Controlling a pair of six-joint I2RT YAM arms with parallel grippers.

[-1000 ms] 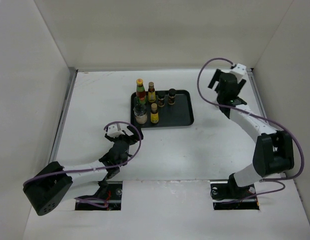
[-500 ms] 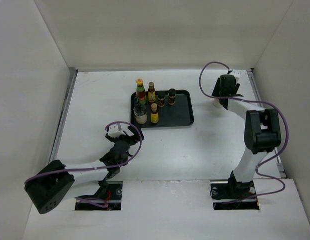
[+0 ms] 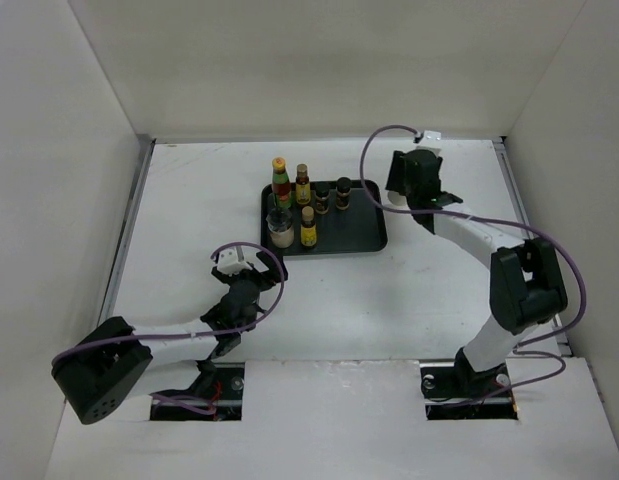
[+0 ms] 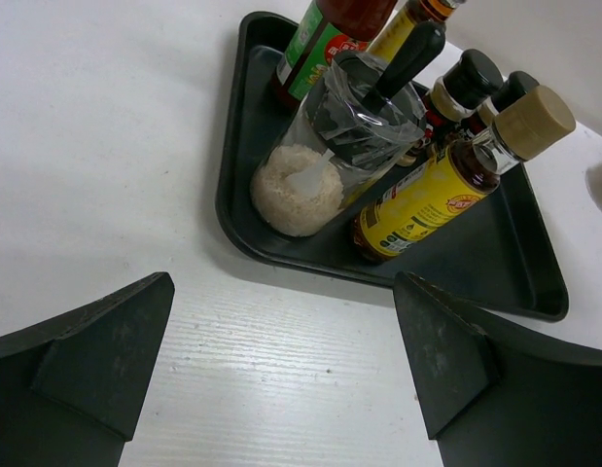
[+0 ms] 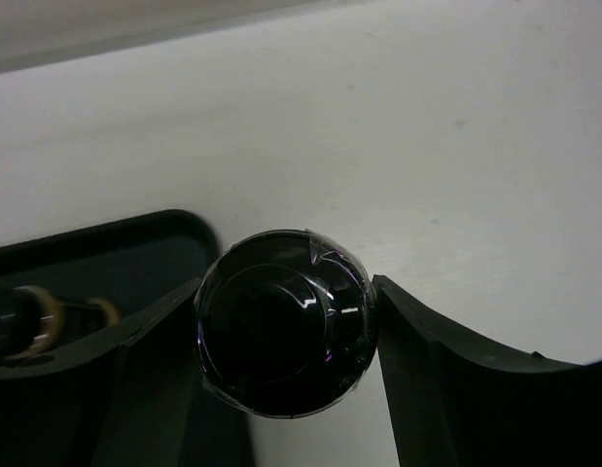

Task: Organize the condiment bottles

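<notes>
Several condiment bottles stand in the left half and back middle of the black tray [image 3: 361,228]: a red bottle [image 3: 281,185] with green neck and yellow cap, two yellow-labelled bottles [image 3: 308,228], a whitish jar [image 3: 281,231] and two dark-capped brown jars [image 3: 332,195]. My right gripper [image 3: 410,186] hangs at the tray's back right corner. In the right wrist view it [image 5: 286,336] is shut on a black-capped jar [image 5: 284,321], seen from above, over the tray's [image 5: 96,263] edge. My left gripper [image 3: 251,263] is open and empty above the table in front of the tray. Its wrist view shows the whitish jar [image 4: 305,180] and a yellow-labelled bottle [image 4: 427,199].
White walls enclose the table on the left, back and right. The right end of the tray [image 4: 495,263] holds no bottles. A purple cable loops above each wrist.
My right arm has swung left from the back right corner to the tray's right edge, carrying the jar. My left arm has barely moved.
</notes>
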